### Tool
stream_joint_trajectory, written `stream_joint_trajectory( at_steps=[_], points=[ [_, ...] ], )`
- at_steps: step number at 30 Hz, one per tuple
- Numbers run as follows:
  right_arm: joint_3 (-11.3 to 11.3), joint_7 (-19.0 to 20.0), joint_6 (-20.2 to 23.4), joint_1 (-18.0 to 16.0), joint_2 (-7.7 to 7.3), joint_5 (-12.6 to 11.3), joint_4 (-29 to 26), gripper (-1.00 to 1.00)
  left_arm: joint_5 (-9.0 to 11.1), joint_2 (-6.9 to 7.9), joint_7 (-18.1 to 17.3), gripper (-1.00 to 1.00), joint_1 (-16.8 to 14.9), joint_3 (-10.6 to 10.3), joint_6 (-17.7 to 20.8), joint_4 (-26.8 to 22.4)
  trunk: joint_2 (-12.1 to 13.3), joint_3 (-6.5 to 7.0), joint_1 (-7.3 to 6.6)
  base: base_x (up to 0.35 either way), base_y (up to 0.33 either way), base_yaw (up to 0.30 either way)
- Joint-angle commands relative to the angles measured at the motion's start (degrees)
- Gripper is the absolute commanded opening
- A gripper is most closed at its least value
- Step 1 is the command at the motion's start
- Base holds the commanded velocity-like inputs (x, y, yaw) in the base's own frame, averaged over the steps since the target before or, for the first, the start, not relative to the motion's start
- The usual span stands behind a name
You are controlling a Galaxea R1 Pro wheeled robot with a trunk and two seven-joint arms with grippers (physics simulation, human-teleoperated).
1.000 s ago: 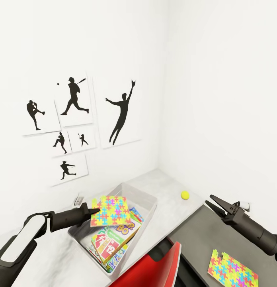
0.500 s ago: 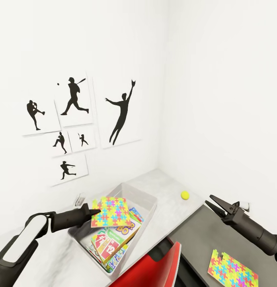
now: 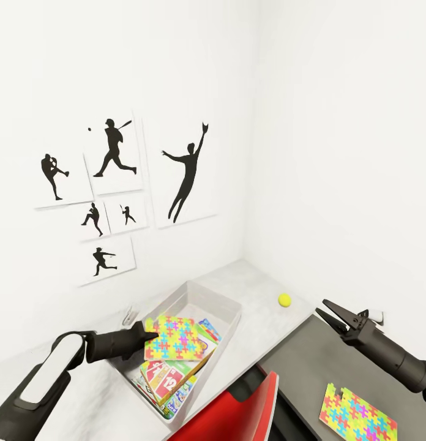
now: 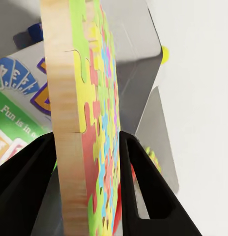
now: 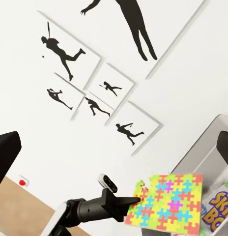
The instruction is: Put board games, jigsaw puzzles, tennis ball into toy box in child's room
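My left gripper (image 3: 149,335) is shut on one edge of a jigsaw puzzle (image 3: 176,338), held low inside the toy box (image 3: 234,306) just above the Skip-Bo board game (image 3: 169,375). In the left wrist view the puzzle (image 4: 84,123) stands edge-on between the two black fingers (image 4: 143,187). Past the bin, the tennis ball (image 3: 284,299) lies on the pale table (image 3: 262,324). A second jigsaw puzzle (image 3: 357,413) rests flat on a dark grey surface at the lower right. My right gripper (image 3: 326,311) hovers open above that surface, holding nothing.
A red chair back (image 3: 237,410) rises at the bottom between bin and dark cabinet top (image 3: 323,361). Black sports silhouette prints (image 3: 115,184) hang on the white wall behind the table. The room corner closes in behind the ball.
My left gripper has lowered the jigsaw puzzle down into the toy box, closer to the games inside. The right arm, ball and second puzzle are unmoved.
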Motion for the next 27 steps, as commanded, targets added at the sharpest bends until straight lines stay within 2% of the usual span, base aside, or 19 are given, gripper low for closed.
stream_joint_trajectory(
  at_steps=[1,12,20,27],
  points=[
    [-0.05,0.17,0.26,-0.03,0.01,0.04,0.02,1.00,0.70,0.01,0.69,-1.00,-0.05,-0.08,0.01,0.38,-0.05,-0.02,0.02,0.000,0.000,0.000],
    [-0.05,0.17,0.26,-0.03,0.02,0.04,0.08,1.00,0.68,-0.25,0.96,-1.00,-0.10,-0.08,-0.24,1.13,-0.05,-0.02,0.02,0.000,0.000,0.000],
    [-0.05,0.17,0.21,-0.03,0.04,0.07,0.08,1.00,0.67,-1.29,1.10,-1.00,-0.10,-0.08,-0.44,2.12,-0.05,-0.02,0.02,0.000,0.000,0.000],
    [-0.05,0.17,0.18,-0.03,0.03,0.09,0.08,1.00,0.54,-1.61,1.13,-1.00,-0.17,-0.08,-0.43,3.46,-0.05,-0.02,0.02,0.000,0.000,0.000]
  ],
)
